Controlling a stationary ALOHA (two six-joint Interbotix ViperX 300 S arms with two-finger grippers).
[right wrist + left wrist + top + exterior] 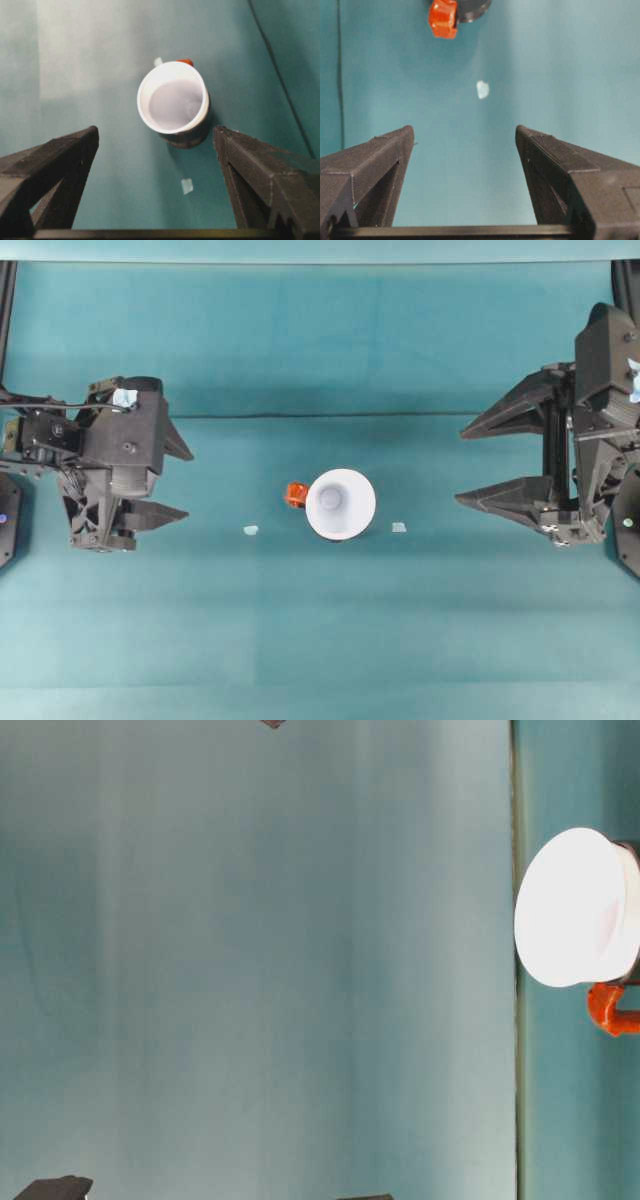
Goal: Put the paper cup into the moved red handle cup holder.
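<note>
The white paper cup (340, 504) stands upright inside the black red handle cup holder (296, 494) at the middle of the table, its wide rim covering most of the holder from above. The orange-red handle tab points toward the left arm. In the right wrist view the paper cup (173, 97) is nested in the dark holder (192, 137). The table-level view has the cup (575, 910) above the holder's handle (610, 1010). My left gripper (186, 483) is open and far to the left. My right gripper (461, 465) is open and well to the right. Neither touches anything.
Two small pale scraps lie on the teal cloth, one (250, 530) left of the cup and one (399, 527) right of it. The left wrist view has the left gripper (464, 131) facing the handle (443, 18) and a scrap (482, 89). A seam (320, 415) crosses the table behind the cup.
</note>
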